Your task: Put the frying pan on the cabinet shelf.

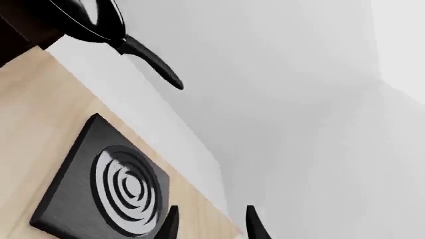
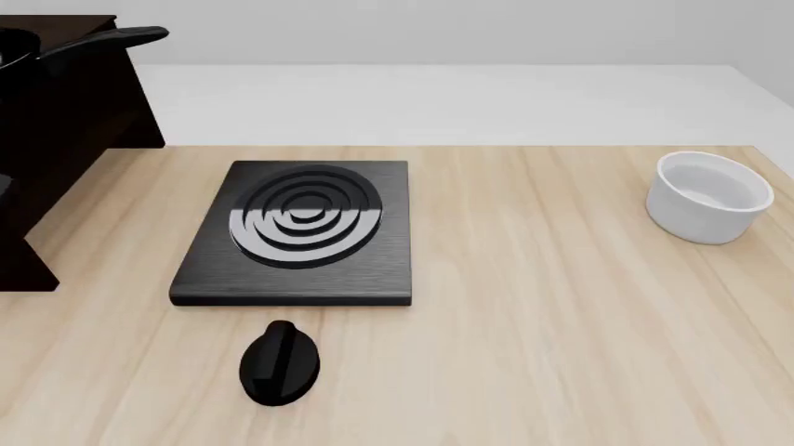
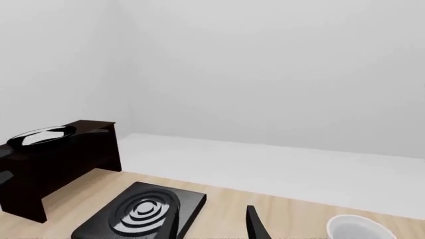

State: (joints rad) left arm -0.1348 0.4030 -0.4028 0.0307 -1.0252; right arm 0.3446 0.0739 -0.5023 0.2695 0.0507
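- Frying pan (image 2: 87, 42) upper left of front view, resting on top of the cabinet shelf (image 2: 74, 102).
- Left gripper (image 1: 211, 225), right gripper (image 3: 212, 225): fingers parted, holding nothing.

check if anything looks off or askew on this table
Only one oddity: the frying pan sits on the cabinet shelf with its handle sticking out past the edge. The stove plate, knob and white bowl look orderly.
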